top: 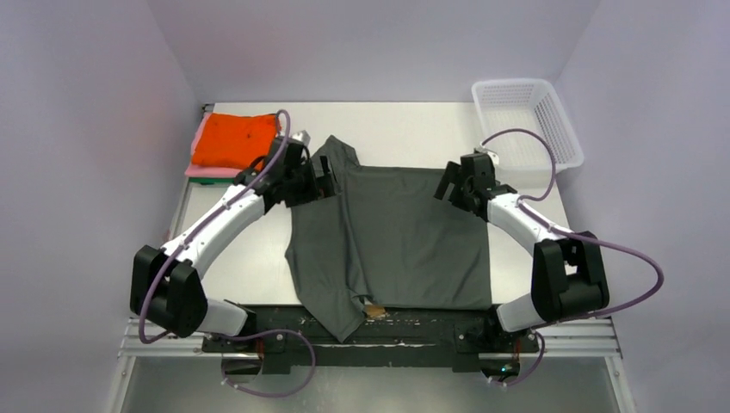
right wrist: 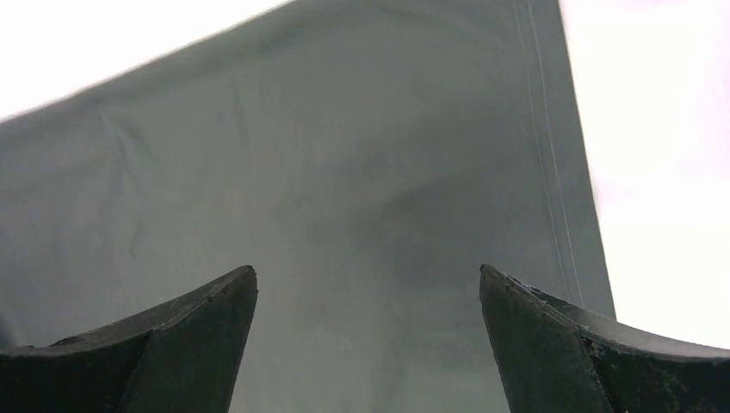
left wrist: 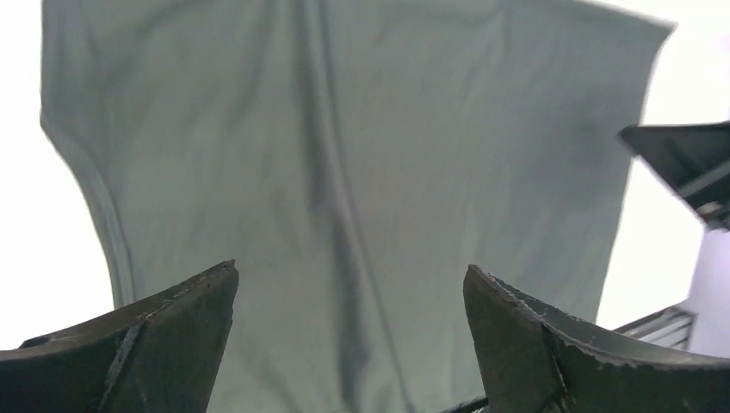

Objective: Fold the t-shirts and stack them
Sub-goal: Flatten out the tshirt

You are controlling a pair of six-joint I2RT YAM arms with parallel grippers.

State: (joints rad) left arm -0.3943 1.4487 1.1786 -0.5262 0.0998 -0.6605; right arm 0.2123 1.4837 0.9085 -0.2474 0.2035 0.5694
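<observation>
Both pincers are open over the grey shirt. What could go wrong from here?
1. The dark grey t-shirt has a corner hanging off the table at its near edge onto the mounting rail; pulling may snag it there.
2. A long crease runs down its left part; folding now could lock it in.
3. The left pincer sits close to the folded orange t-shirt; a wide swing might nudge that stack.

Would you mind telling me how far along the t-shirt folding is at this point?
Done: a folded orange t-shirt lies on a folded pink t-shirt at the far left corner of the table. In hand: the dark grey t-shirt lies spread out, rumpled along its left side, with the left gripper and right gripper open above it, gripping nothing. Left: folding it and adding it to the stack.
</observation>
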